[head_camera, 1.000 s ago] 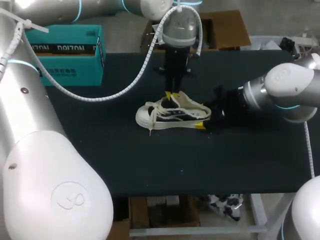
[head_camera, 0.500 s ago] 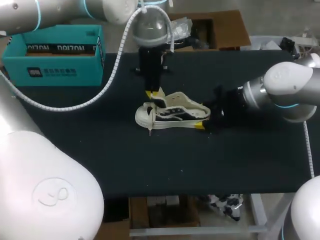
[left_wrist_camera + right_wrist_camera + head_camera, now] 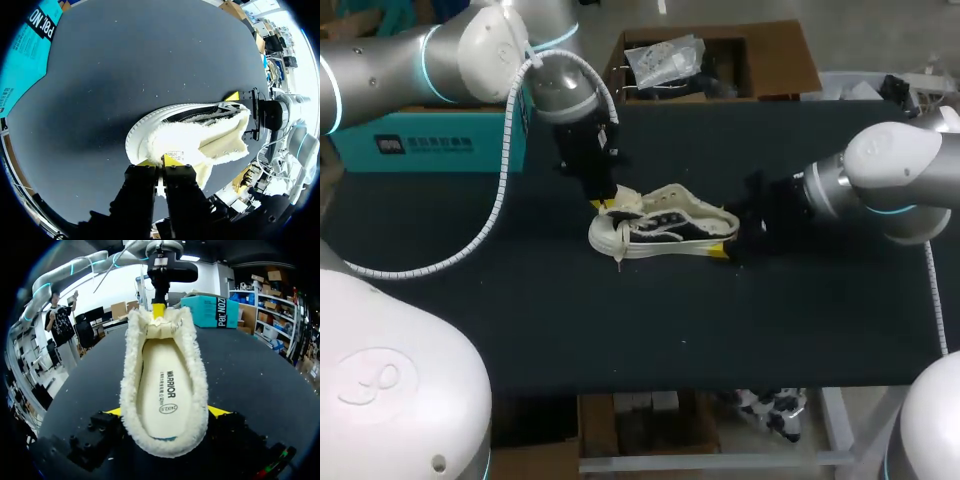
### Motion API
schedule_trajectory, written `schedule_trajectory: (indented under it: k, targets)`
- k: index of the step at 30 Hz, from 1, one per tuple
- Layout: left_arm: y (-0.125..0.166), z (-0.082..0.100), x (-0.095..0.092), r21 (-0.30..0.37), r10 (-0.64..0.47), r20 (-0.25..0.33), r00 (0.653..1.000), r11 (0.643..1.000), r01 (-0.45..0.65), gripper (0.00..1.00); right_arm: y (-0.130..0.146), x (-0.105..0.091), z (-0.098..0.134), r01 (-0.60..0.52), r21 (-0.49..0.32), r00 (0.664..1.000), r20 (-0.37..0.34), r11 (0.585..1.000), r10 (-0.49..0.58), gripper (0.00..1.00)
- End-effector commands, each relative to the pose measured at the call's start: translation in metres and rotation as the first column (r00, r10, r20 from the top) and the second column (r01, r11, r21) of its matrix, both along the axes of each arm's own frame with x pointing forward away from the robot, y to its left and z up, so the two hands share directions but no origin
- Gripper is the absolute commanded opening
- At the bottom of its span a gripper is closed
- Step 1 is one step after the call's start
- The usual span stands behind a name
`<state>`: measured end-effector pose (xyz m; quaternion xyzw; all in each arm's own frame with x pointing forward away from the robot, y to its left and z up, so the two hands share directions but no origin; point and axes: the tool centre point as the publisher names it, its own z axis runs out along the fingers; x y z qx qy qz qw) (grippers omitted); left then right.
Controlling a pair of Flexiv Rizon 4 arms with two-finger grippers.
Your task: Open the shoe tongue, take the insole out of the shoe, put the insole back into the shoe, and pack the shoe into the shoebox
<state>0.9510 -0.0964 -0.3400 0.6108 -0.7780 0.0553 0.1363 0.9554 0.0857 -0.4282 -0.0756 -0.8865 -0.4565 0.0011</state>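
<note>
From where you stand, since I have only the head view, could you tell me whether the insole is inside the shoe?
Observer: Yes. The right wrist view looks straight into the shoe, and the insole lies flat inside it.
Operator: Thank you. Do the left fingers have the tongue?
Observer: Yes. In the left wrist view the left fingers are shut on the edge of the fleecy tongue.
Operator: And the right arm, please?
Observer: The right fingers sit one against each side of the heel.
</note>
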Motion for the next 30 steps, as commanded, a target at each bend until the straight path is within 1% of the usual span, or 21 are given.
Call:
schedule_trajectory:
  k: [1, 2, 3, 5, 6, 7, 9, 10, 11, 12, 13, 14, 15, 16, 17, 18, 19, 21, 22, 23, 30]
  targets:
    - [0.002, 0.002, -0.001, -0.093, -0.055, 0.009, 0.998, 0.994, 0.056, 0.83, -0.004, 0.000, -0.006, -0.001, 0.005, 1.000, 0.002, 1.000, 0.001, 0.00]
    - [0.001, 0.009, -0.004, -0.098, -0.078, 0.027, 0.997, 0.992, 0.080, 0.96, -0.004, 0.000, -0.006, -0.001, 0.005, 1.000, 0.002, 1.000, 0.001, 0.00]
    - [0.000, 0.017, -0.007, -0.108, -0.111, 0.053, 0.992, 0.987, 0.116, 1.00, -0.004, 0.000, -0.006, -0.001, 0.005, 1.000, 0.002, 1.000, 0.001, 0.00]
    - [-0.002, 0.034, -0.011, -0.113, -0.172, 0.090, 0.981, 0.977, 0.181, 1.00, -0.004, 0.000, -0.006, -0.001, 0.005, 1.000, 0.002, 1.000, 0.001, 0.00]
    - [-0.004, 0.043, -0.014, -0.131, -0.228, 0.103, 0.968, 0.962, 0.240, 0.98, -0.004, 0.000, -0.006, -0.001, 0.005, 1.000, 0.002, 1.000, 0.001, 0.00]
    - [-0.006, 0.051, -0.015, -0.125, -0.244, 0.120, 0.962, 0.958, 0.259, 0.94, -0.004, 0.000, -0.006, -0.001, 0.005, 1.000, 0.002, 1.000, 0.001, 0.00]
    - [-0.012, 0.069, -0.016, -0.110, -0.321, 0.163, 0.933, 0.934, 0.341, 0.92, -0.004, 0.000, -0.006, -0.001, 0.005, 1.000, 0.002, 1.000, 0.001, 0.00]
    - [-0.015, 0.077, -0.014, -0.095, -0.345, 0.175, 0.922, 0.927, 0.364, 0.91, -0.004, 0.000, -0.006, -0.001, 0.005, 1.000, 0.002, 1.000, 0.001, 0.00]
    - [-0.019, 0.084, -0.014, -0.077, -0.408, 0.185, 0.894, 0.901, 0.427, 0.85, -0.004, 0.000, -0.006, -0.001, 0.005, 1.000, 0.002, 1.000, 0.001, 0.00]
    - [-0.023, 0.092, -0.013, -0.079, -0.422, 0.201, 0.884, 0.893, 0.444, 0.70, -0.004, 0.000, -0.006, -0.001, 0.005, 1.000, 0.002, 1.000, 0.001, 0.00]
    - [-0.027, 0.098, -0.011, -0.076, -0.485, 0.196, 0.852, 0.859, 0.507, 0.42, -0.004, 0.000, -0.006, -0.001, 0.005, 1.000, 0.002, 1.000, 0.001, 0.00]
    - [-0.030, 0.105, -0.011, -0.084, -0.548, 0.192, 0.814, 0.817, 0.570, 0.00, -0.004, 0.000, -0.006, -0.001, 0.005, 1.000, 0.002, 1.000, 0.001, 0.00]
    - [-0.034, 0.110, -0.009, -0.069, -0.577, 0.199, 0.792, 0.798, 0.598, 0.00, -0.004, 0.000, -0.006, -0.001, 0.005, 1.000, 0.002, 1.000, 0.001, 0.00]
    - [-0.038, 0.113, -0.009, -0.052, -0.672, 0.180, 0.718, 0.723, 0.689, 0.00, -0.004, 0.000, -0.006, -0.001, 0.005, 1.000, 0.002, 1.000, 0.001, 0.00]
    - [-0.042, 0.115, -0.010, -0.035, -0.730, 0.160, 0.664, 0.668, 0.743, 0.00, -0.004, 0.000, -0.006, -0.001, 0.005, 1.000, 0.002, 1.000, 0.001, 0.00]
    - [-0.046, 0.116, -0.010, -0.014, -0.815, 0.135, 0.563, 0.566, 0.824, 0.00, -0.004, 0.000, -0.006, -0.001, 0.005, 1.000, 0.002, 1.000, 0.001, 0.00]
    - [-0.048, 0.116, -0.013, -0.040, -0.904, 0.108, 0.413, 0.412, 0.910, 0.00, -0.004, 0.000, -0.006, -0.001, 0.005, 1.000, 0.002, 1.000, 0.001, 0.00]
    - [-0.053, 0.115, -0.013, -0.116, -0.981, 0.093, 0.170, 0.159, 0.981, 0.00, -0.004, 0.000, -0.006, -0.001, 0.005, 1.000, 0.002, 1.000, 0.001, 0.00]
    - [-0.057, 0.113, -0.012, -0.130, -0.990, 0.070, 0.125, 0.115, 0.985, 0.00, -0.004, 0.000, -0.006, -0.001, 0.005, 1.000, 0.002, 1.000, 0.001, 0.00]
    - [-0.066, 0.109, -0.009, -0.112, -0.972, 0.095, 0.215, 0.204, 0.972, 0.00, -0.004, 0.000, -0.006, -0.001, 0.005, 1.000, 0.002, 1.000, 0.001, 0.00]
    - [-0.066, 0.109, -0.009, -0.112, -0.972, 0.095, 0.215, 0.204, 0.972, 0.00, -0.004, 0.000, -0.006, -0.001, 0.005, 1.000, 0.002, 1.000, 0.001, 0.00]
